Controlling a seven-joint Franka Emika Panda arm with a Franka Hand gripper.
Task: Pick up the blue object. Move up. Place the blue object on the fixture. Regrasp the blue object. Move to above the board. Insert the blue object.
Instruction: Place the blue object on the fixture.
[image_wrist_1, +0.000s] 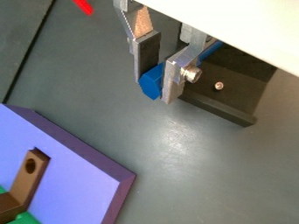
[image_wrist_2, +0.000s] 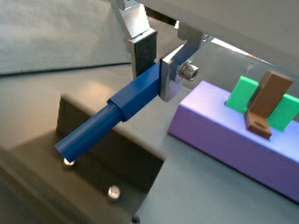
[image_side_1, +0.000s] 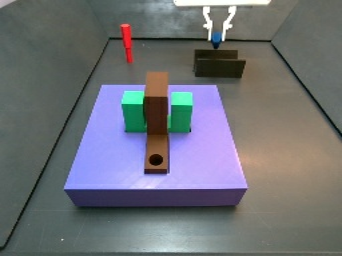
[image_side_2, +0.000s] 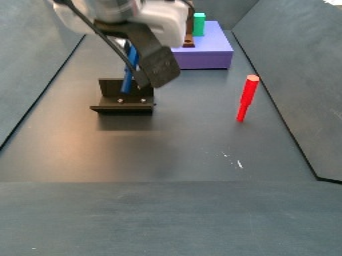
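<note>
Lying closest in a side view, the large purple slab (image_side_1: 158, 150) fills the lower centre of the frame, with the board (image_side_1: 158, 122) running lengthwise over it, its round hole at the near end, and green blocks (image_side_1: 134, 111) at either side of its far half. Beyond the slab, the red peg (image_side_1: 128, 42) stands upright on the dark floor at upper left. Farthest back, at upper right, the fixture (image_side_1: 221, 65) sits on the floor with the gripper (image_side_1: 217, 36) directly above it. Its fingers are drawn in narrow on the blue object (image_side_1: 217, 43), which points down at the fixture. In a wrist view the silver fingers (image_wrist_2: 176, 72) clamp one end of the blue object (image_wrist_2: 111, 112), whose other end is over the fixture (image_wrist_2: 111, 157); the slab (image_wrist_2: 228, 140) lies at right.
</note>
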